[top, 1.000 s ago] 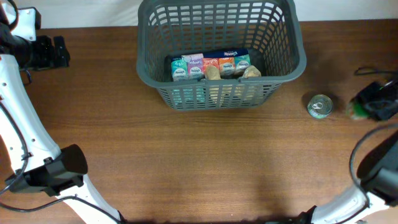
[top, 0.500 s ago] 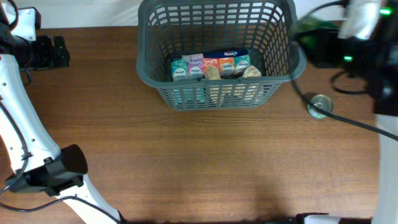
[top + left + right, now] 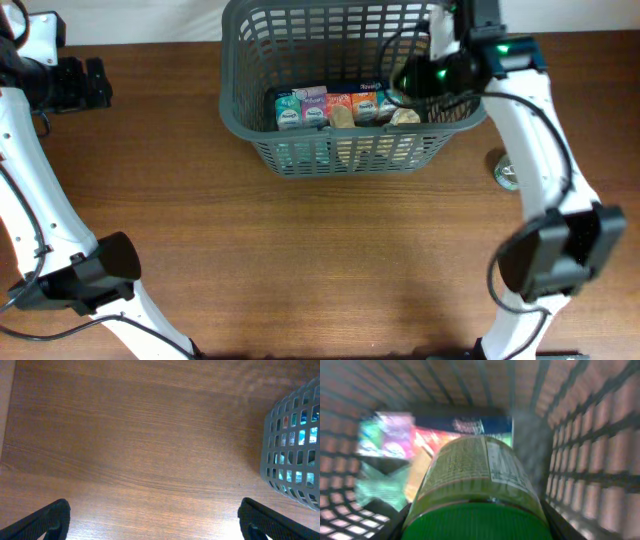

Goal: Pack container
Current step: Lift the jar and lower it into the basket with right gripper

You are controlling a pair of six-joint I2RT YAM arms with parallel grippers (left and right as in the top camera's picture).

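Note:
The dark grey basket (image 3: 250, 120) stands at the back middle of the table with several coloured packets (image 3: 335, 107) inside; its corner shows in the left wrist view (image 3: 292, 450). My right gripper (image 3: 425, 78) is over the basket's right side, shut on a green-lidded jar (image 3: 477, 495) with a pale label, held above the packets (image 3: 395, 442) inside the basket (image 3: 590, 435). My left gripper (image 3: 85, 83) is open and empty at the far left over bare wood (image 3: 152, 520).
A small round tin can (image 3: 507, 172) stands on the table right of the basket, partly hidden by my right arm. The table's back edge lies just behind the basket.
My right arm has swung from the table's right side, past the tin can, to over the basket with the jar in its jaws. The left arm has not moved.

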